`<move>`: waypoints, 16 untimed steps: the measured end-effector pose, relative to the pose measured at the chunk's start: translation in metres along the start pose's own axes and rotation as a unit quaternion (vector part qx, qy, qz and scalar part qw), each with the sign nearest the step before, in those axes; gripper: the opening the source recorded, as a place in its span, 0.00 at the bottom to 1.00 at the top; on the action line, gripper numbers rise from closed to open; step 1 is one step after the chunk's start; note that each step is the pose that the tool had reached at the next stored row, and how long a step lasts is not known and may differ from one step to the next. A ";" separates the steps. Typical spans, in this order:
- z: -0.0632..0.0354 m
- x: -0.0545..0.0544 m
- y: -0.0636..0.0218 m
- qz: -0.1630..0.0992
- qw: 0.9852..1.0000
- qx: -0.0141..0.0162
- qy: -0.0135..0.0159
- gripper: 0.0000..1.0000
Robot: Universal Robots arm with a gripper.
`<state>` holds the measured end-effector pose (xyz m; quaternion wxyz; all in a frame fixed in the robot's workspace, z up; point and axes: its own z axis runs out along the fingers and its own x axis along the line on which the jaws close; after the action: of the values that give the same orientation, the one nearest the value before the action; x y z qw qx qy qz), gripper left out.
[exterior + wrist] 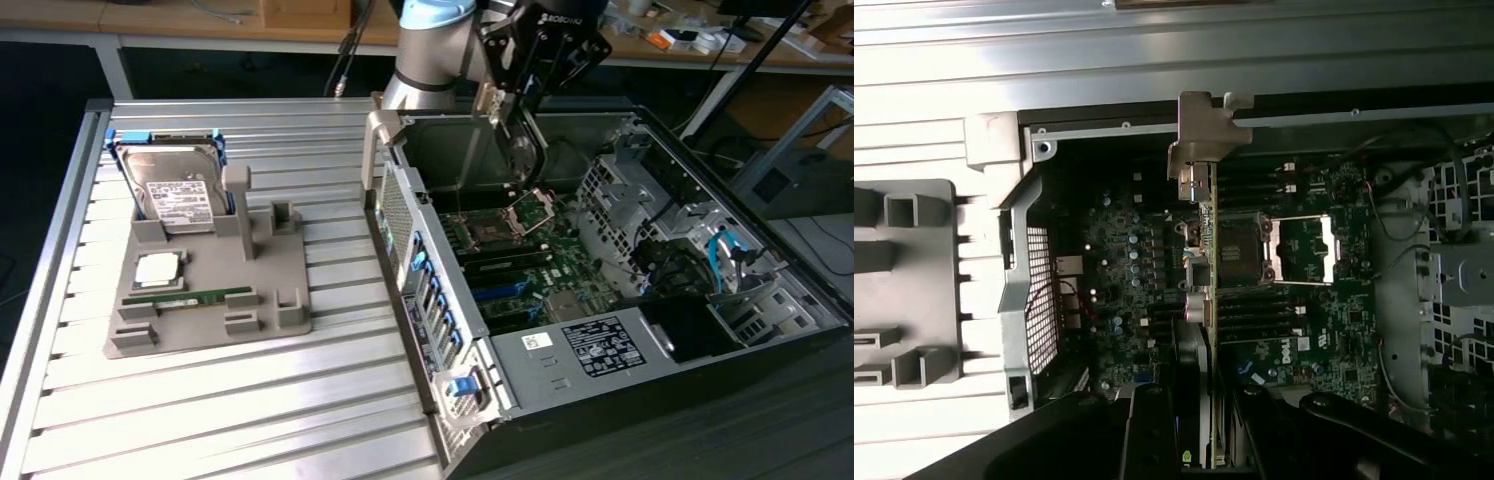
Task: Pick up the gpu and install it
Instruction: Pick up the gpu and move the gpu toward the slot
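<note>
Pickup part's looking done: black two-finger gripper is clamping the thin dark gpu card w/ silver end bracket, hanging it upright over the green mobo inside the open tower case. It isn't sitting in a slot yet, afaict. Gripper's reading "Robotiq", I think.

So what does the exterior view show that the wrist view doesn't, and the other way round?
Exterior view: the hard drive, the green memory stick and the robot arm. Wrist view: the gpu edge-on, down to its silver bracket. Both: the gripper holding the gpu over the open computer case, the motherboard, and the grey holder.
</note>
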<state>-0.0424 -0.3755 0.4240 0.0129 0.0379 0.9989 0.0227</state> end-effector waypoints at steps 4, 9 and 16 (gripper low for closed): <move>0.0009 -0.004 0.0001 0.000 1.000 0.000 0.000 0.27; 0.0016 -0.007 0.0001 0.000 1.000 0.001 0.000 0.27; 0.0029 -0.011 0.0002 0.000 1.000 0.001 0.000 0.27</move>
<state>-0.0309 -0.3761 0.4213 0.0130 0.0379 0.9990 0.0215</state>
